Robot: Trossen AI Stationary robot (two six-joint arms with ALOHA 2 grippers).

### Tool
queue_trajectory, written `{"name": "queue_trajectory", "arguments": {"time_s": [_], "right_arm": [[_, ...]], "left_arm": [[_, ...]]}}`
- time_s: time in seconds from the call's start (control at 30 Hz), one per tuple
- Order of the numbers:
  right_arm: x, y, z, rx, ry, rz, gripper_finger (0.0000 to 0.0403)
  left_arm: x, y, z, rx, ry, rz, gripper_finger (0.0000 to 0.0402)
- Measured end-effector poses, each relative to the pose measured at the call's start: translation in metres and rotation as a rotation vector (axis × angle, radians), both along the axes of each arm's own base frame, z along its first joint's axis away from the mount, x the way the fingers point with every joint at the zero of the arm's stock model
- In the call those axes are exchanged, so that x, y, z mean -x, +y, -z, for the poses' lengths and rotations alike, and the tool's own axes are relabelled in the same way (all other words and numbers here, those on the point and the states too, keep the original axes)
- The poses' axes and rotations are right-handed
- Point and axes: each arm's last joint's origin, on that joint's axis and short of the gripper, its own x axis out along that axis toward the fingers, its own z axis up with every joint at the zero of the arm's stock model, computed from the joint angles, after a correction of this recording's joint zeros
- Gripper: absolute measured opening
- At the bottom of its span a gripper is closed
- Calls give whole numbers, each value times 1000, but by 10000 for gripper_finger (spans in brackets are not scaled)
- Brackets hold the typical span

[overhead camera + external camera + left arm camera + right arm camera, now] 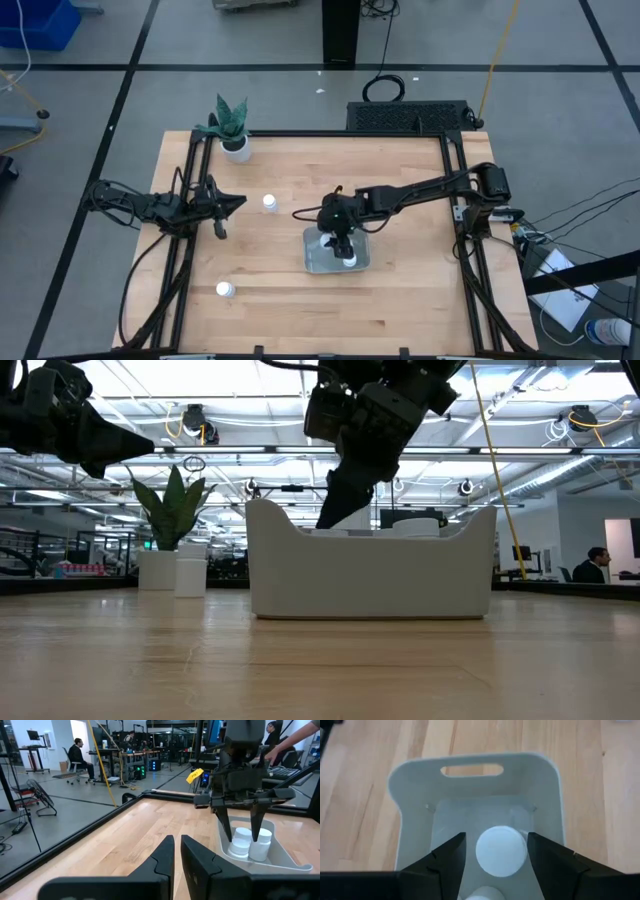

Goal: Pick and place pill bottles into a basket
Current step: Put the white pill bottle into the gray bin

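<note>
The pale basket stands on the table just right of centre. My right gripper points down into it, open. Its fingers stand on either side of a white pill bottle that stands upright on the basket floor, with a clear gap on one side. A second bottle stands beside the first; both show in the left wrist view. Two more bottles stand on the table, one near the centre and one at the near left. My left gripper waits at the left, shut and empty.
A white pot with a green plant stands at the far left corner. A black frame rail runs along the table's edges. Bare wood lies between the basket and the left arm. People sit in the room beyond the table.
</note>
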Motion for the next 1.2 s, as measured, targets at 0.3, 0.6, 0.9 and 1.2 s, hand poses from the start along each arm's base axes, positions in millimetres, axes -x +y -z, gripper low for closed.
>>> {"name": "queue_trajectory", "arguments": {"time_s": [0.3,0.6,0.9,1.2], "right_arm": [[4,-3,-43,1,-209,2,201],[33,-17,-120,57,-531,27,203],[59,-27,-157,238,-666,70,199],[63,-38,-159,303,-670,64,199]], "left_arm": [[0,0,-2,2,-18,-13,37],[4,4,-17,43,-36,-101,37],[-7,10,-80,-23,150,-190,37],[-71,30,-135,-27,671,-290,37]]}}
